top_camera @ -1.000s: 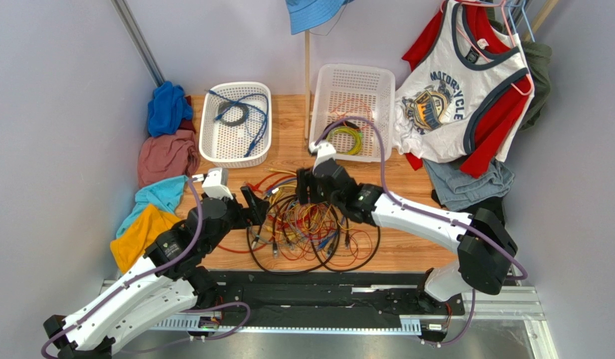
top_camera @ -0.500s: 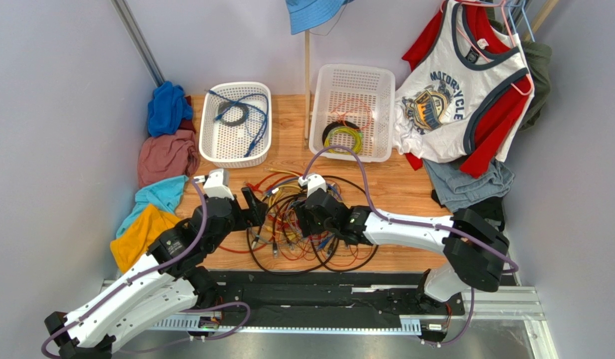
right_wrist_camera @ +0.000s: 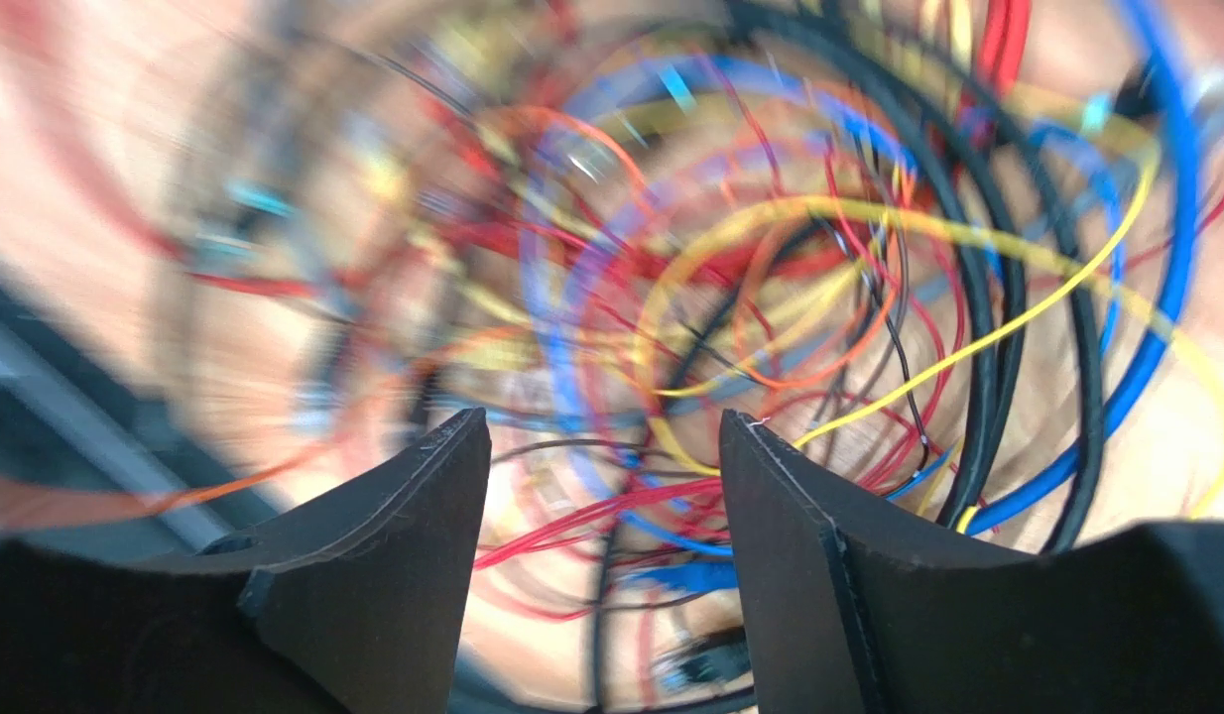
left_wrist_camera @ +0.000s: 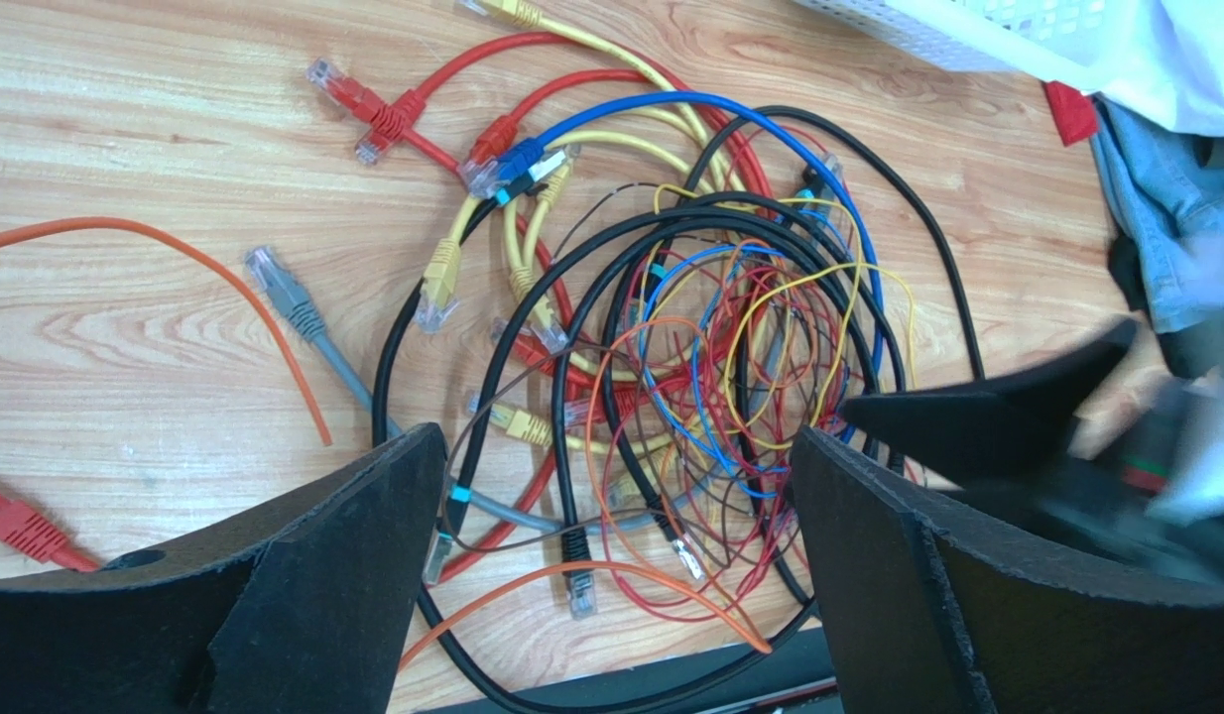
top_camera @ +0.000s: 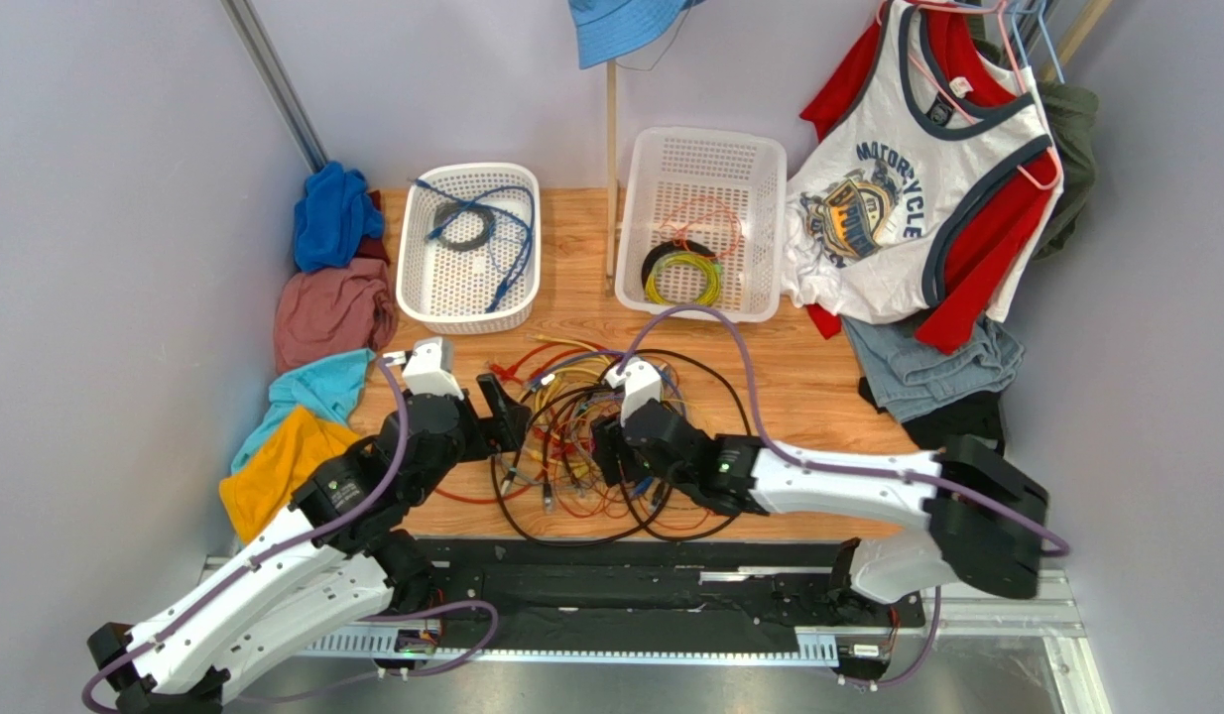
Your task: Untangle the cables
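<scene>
The cables [top_camera: 611, 446] lie in a tangled heap of black, blue, red, orange and yellow wires on the wooden table between my arms. In the left wrist view the cables [left_wrist_camera: 678, 342] spread ahead of my open, empty left gripper [left_wrist_camera: 618, 491], which hovers at the heap's left edge [top_camera: 502, 421]. My right gripper [top_camera: 611, 442] hangs low over the heap's middle; its wrist view is blurred, with its jaws apart [right_wrist_camera: 603, 491] and red and blue wires [right_wrist_camera: 693, 491] showing between them, none gripped.
A white basket [top_camera: 469, 246] at the back left holds a blue cable and a small black coil. Another white basket [top_camera: 700, 223] holds a yellow-green and black coil. Clothes are piled along the left wall [top_camera: 328, 313] and hang at the right [top_camera: 916, 164].
My right gripper has come back from near the right basket, toward me and down onto the middle of the heap. The left arm has barely moved.
</scene>
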Controlling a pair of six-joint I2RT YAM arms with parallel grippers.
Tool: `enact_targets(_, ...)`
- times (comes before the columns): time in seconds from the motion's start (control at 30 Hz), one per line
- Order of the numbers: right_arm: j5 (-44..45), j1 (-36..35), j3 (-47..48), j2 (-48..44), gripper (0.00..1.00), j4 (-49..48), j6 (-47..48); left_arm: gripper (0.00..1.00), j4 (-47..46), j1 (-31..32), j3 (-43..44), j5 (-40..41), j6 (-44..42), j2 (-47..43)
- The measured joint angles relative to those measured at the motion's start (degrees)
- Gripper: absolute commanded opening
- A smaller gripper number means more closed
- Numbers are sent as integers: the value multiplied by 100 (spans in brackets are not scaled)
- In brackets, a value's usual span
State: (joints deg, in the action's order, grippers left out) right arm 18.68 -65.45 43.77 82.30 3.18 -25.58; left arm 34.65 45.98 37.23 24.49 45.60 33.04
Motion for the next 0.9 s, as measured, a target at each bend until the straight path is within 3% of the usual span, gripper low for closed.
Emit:
enact_targets(0.2,-273,-310,-542,-1620,67,-682,98,91,-15,0,0,-24,-33,-9)
enact_targets(0.3,-608,-428,-649,-1867,67,-885,160,91,-17,0,0,-42,-39,2)
enact_targets(0.77,-1023,-868,-540,-286,61,-1528,442,90,-20,0,0,-190,-31,79)
enact_targets(0.87,-992,-868,-439,24,56,-1775,468,89,-20,0,0,-212,-31,79)
enact_targets(0.9,-979,-868,-413,87,46,-1832,479,89,-20,0,0,-214,-31,79)
